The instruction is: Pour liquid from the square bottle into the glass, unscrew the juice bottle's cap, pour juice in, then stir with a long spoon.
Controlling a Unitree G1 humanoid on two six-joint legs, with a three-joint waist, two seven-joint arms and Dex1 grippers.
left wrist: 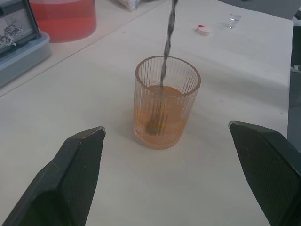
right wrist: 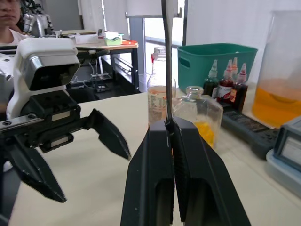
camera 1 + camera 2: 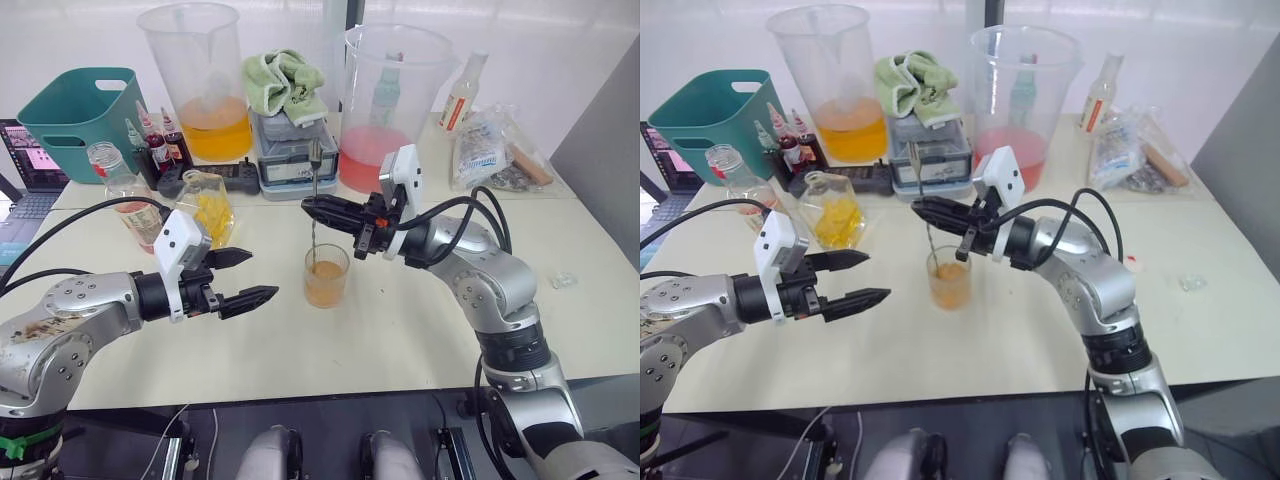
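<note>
This looks like a robotics lab: a pale bench [image 3: 420, 330] carries large measuring jugs [image 3: 198, 80] and a teal bin [image 3: 78, 110], a laptop [image 3: 28, 160] sits off its left edge, with what may be more desks [image 2: 101, 44] behind.

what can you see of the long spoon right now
The long spoon is a very thin silver metal bar spoon with a twisted shaft. It stands nearly upright in the glass, its lower end sunk in the orange liquid near the bottom, its top rising well above the rim. The right gripper is shut on the shaft above the glass, its black fingers pinching it from both sides. The left gripper hangs open beside the glass, apart from the spoon.
</note>
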